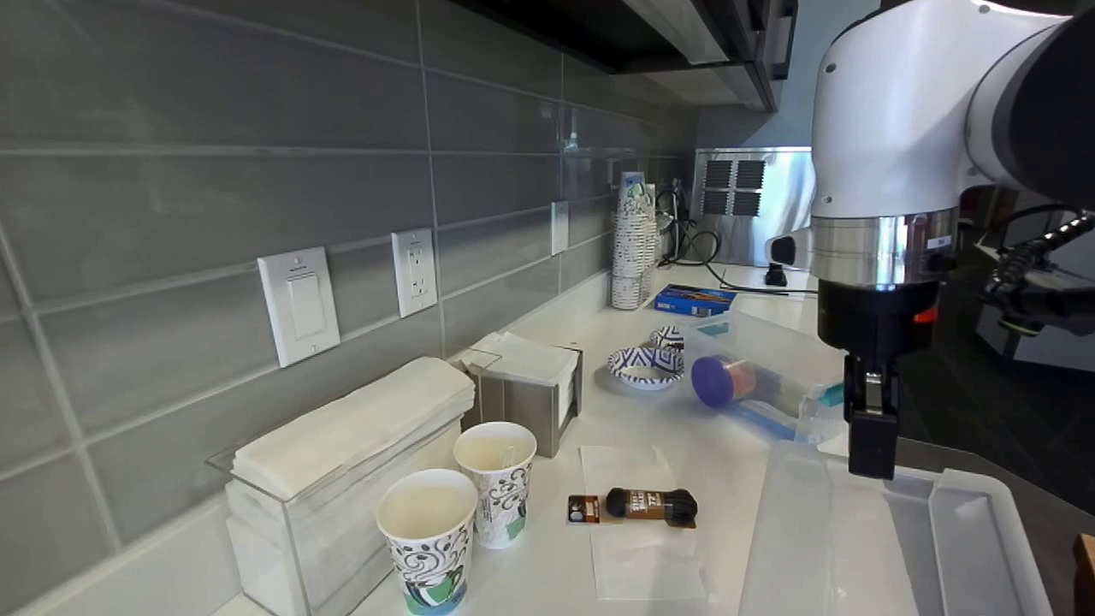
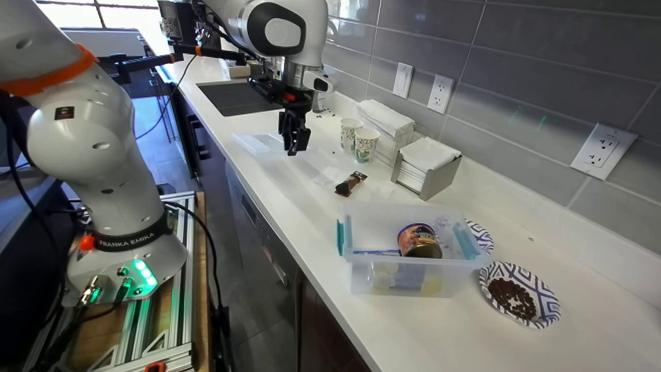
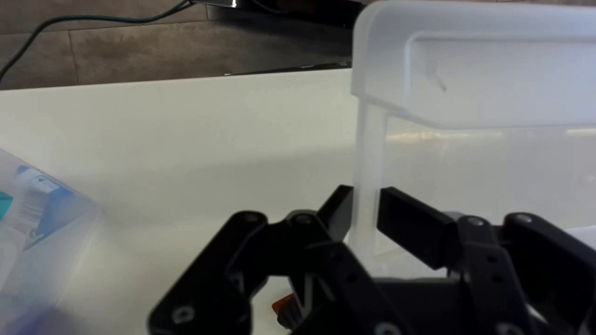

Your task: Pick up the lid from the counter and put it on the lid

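Bin [image 2: 374,222] of see-through plastic, teal-latched, holding a tilted can [image 2: 419,240] with a purple end and a blue package [image 3: 60,204] too blurred to read. Just beside it, a patterned paper bowl [image 2: 547,306] with dark brown bits [image 2: 501,292] inside, and a second bowl [image 2: 481,236] close by. Two printed paper cups [image 1: 430,556], upright, near a clear holder [image 1: 295,547] of white paper towels [image 1: 359,419] and a metal holder [image 1: 513,406] of napkins [image 1: 535,364]. Beneath these, a long white counter [image 2: 413,330] against a grey tiled wall [image 1: 205,205] with outlets [image 1: 417,272]; overhead, a dark cabinet [image 1: 565,30]; farther along, a dark sink [image 2: 235,98]. Task's lid [image 3: 489,79], translucent, by the counter's front edge, rim pinched in the almost closed jaws of the black gripper [image 3: 366,209]; height above the counter impossible to tell. Between lid and cups, a black cord bundle [image 1: 650,505] with a brown label, lying on a thin white sheet [image 1: 646,569]. Beyond the bin, in an exterior view, a blue box [image 1: 695,299] beside a tall white stack [image 1: 633,248].
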Tool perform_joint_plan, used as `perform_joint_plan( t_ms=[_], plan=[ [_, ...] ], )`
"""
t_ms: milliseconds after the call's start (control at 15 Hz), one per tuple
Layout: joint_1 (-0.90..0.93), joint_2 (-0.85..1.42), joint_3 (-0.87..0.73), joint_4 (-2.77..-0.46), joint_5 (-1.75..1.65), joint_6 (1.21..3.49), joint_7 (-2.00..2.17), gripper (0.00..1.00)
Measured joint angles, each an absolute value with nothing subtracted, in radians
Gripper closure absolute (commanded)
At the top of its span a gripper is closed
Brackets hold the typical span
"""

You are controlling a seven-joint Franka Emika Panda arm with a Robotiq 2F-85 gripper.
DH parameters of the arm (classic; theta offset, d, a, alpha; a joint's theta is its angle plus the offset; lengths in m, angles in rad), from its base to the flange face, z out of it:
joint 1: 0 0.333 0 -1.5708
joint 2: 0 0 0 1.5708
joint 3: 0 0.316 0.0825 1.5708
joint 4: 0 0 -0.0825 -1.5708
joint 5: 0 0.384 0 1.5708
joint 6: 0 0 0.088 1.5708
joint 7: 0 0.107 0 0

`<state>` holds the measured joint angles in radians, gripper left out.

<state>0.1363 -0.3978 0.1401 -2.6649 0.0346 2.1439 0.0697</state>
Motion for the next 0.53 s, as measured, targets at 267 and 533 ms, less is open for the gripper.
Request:
perform_joint_plan(
  t_ms=[267, 533],
  plan=[
    [0.111, -0.427, 0.137, -2.665, -0.019, 2.105, 0.07, 0.94],
    [0.086, -0.444, 0.125, -2.655, -0.095, 2.086, 0.044, 0.94]
  ],
)
